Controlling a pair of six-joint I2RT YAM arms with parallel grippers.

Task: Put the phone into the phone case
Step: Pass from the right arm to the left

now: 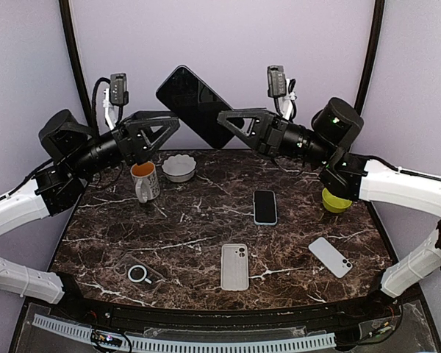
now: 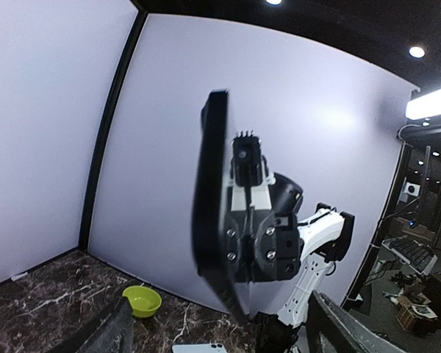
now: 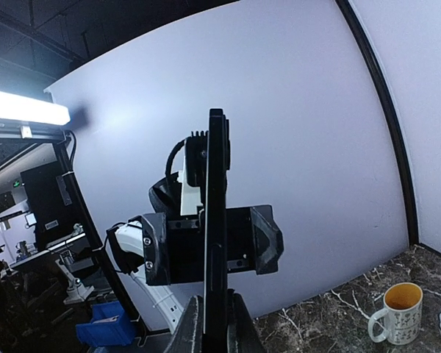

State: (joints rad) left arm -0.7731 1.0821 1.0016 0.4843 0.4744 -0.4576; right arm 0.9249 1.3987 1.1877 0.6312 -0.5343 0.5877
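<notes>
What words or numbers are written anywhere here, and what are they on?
None can be read.
mug: small dark marks, too blurred to read.
green sign in the room behind, right wrist view: too small to read.
black phone: blank dark screen, no text.

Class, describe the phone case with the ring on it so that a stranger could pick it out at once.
Find the dark marble table and go to its near left corner, nearer the arms than the mug. A see-through phone case lies flat there. Unlike the pale case to its right, it has a white ring in its middle.
</notes>
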